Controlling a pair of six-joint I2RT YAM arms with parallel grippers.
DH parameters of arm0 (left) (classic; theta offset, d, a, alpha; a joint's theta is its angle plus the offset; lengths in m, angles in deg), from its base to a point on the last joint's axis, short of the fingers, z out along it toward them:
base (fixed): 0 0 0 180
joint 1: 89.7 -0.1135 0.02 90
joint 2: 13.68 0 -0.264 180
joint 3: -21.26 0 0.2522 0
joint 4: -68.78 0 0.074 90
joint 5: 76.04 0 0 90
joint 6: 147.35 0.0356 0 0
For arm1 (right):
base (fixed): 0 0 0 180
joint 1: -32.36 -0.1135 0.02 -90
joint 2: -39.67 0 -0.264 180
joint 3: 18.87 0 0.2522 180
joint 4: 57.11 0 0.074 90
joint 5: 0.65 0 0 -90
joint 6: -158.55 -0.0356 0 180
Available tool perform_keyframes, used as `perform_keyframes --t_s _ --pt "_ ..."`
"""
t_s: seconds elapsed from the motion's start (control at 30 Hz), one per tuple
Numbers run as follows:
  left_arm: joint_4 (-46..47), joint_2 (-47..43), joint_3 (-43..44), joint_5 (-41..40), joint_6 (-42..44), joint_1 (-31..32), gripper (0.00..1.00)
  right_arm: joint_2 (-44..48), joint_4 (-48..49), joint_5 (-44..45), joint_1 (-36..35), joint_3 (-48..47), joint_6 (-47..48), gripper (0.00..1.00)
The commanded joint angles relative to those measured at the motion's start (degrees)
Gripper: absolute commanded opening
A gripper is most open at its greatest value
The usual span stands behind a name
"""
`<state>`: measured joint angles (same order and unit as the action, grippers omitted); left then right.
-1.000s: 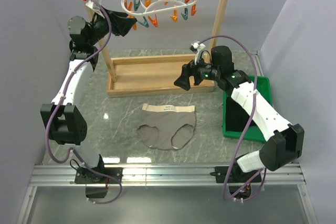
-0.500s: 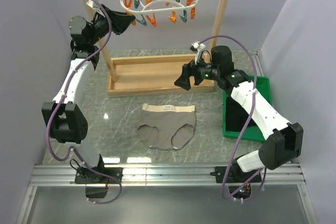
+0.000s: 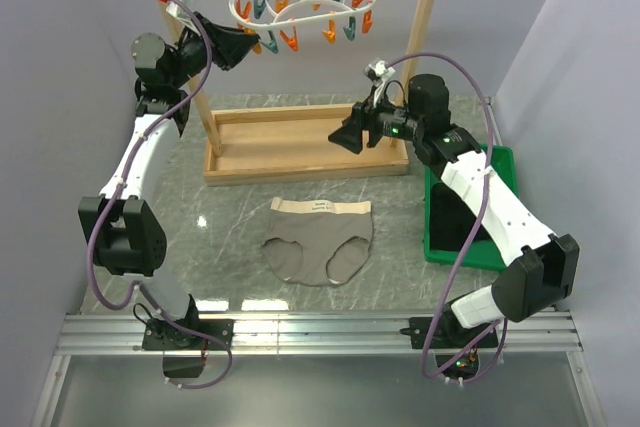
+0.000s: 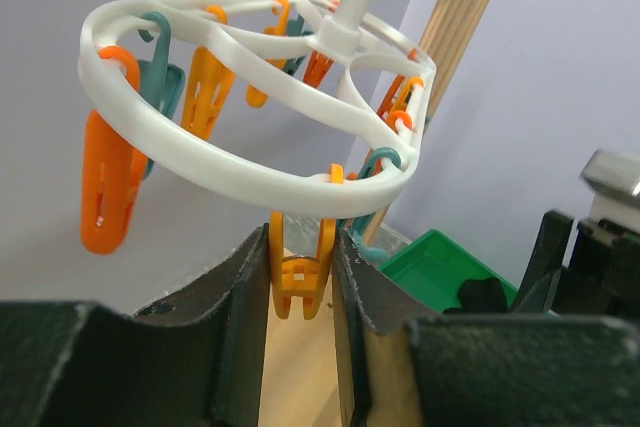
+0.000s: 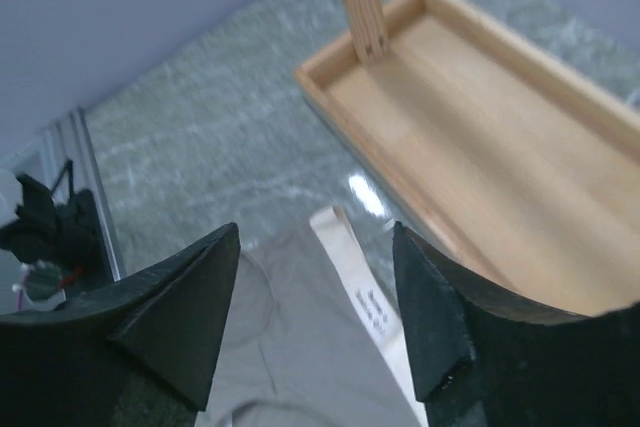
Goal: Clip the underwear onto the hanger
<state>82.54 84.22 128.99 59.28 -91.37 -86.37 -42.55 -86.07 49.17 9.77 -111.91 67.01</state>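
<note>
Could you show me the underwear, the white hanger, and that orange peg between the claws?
underwear (image 3: 320, 247): top view, middle of the fabric.
hanger (image 4: 240, 179): left wrist view, front rim of the white loop.
orange peg (image 4: 298, 272): left wrist view, its lower body.

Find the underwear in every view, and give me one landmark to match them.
Top external: underwear lying flat, centre of the frame.
Left wrist: not in it.
Right wrist: bottom centre.
Shared landmark: the wooden rack.

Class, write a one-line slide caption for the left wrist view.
Left gripper grips an orange clothespin dangling from the white hanger, with a green bin behind.
</note>
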Motion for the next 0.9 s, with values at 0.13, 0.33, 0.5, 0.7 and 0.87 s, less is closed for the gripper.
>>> perform_keyframes --t_s 0.13,0.33,0.5,0.7,0.87 --pt "-0.2 -6.2 -3.6 1.4 -1.7 1.1 0.00 -2.4 19.7 -2.8 -4.0 -8.4 -7.2 0.63" --pt "-1.2 -7.6 -4.2 1.7 -3.4 1.5 0.00 -8.3 23.2 6.5 -9.9 -13.8 -0.7 0.51" --pt "-1.9 -8.1 -3.3 1.9 -5.3 1.6 0.00 -12.9 26.4 11.4 -11.5 -18.4 -1.0 0.48" --pt "-2.8 -8.6 -3.2 1.5 -6.1 2.4 0.00 -17.7 28.5 11.2 -11.9 -23.8 -0.3 0.46" --pt "-3.5 -9.0 -3.4 1.3 -6.1 2.8 0.00 -19.5 29.5 10.7 -12.2 -25.0 0.8 0.46"
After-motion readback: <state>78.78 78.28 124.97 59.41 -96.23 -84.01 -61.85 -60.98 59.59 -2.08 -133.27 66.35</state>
